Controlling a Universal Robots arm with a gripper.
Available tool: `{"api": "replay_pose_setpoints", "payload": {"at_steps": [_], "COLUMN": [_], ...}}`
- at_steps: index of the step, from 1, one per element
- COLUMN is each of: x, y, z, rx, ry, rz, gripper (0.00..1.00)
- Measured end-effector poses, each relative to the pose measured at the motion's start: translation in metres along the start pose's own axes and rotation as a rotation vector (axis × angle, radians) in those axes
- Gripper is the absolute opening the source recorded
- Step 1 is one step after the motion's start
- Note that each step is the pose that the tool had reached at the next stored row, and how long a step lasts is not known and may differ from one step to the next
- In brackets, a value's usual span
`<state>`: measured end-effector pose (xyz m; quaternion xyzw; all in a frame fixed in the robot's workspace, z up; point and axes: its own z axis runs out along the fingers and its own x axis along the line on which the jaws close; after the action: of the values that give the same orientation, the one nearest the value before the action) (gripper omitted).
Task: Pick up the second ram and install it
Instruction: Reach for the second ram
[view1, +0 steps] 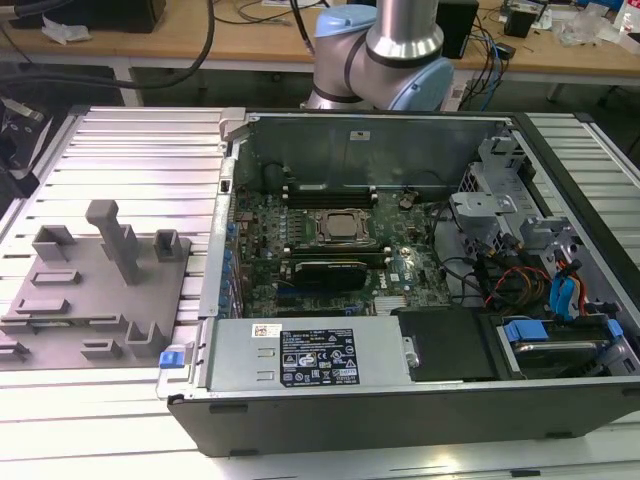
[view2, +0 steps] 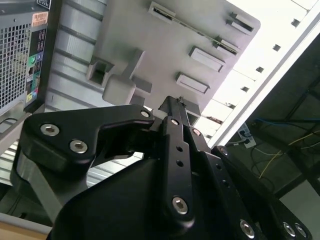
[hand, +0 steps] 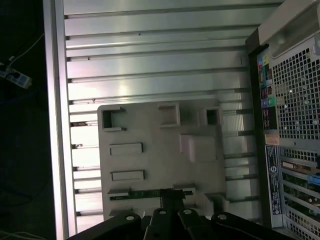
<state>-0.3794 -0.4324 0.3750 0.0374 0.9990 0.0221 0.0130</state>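
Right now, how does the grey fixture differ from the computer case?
The grey fixture is a low, pale plate with raised holders; the computer case is a dark, open box showing its motherboard. The gripper is at the second ram in the fixture, away from the case. Both rest on the ribbed table.

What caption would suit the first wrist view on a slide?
End effector above the second ram, which lies in a grey tray beside the computer case.

Arm (view1: 385, 45): silver tube, pale blue joints, at the exterior view's far edge
End effector (hand: 171, 196): black, aimed downward in both wrist views
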Motion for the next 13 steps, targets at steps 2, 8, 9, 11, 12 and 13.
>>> {"api": "replay_pose_setpoints", "payload": {"at_steps": [2,8,9,11,12,13], "x": [-0.0001,-0.0006,-0.0006,-0.0006,-0.0007,-0.0006], "y": [-0.0055,-0.0204,-0.0218,-0.025,-0.027,-0.0313], "z": [-0.0001,0.0002,0.0002,0.0002,0.0002,0.0002], "rx": [0.0,0.0001,0.0001,0.0,0.0001,0.0001], "ry": [0.0,0.0,0.0001,0.0,0.0,0.0], "rz": [0.0,0.0,0.0,0.0,0.0,0.0], "gripper": [0.11,0.11,0.11,0.11,0.11,0.11]}}
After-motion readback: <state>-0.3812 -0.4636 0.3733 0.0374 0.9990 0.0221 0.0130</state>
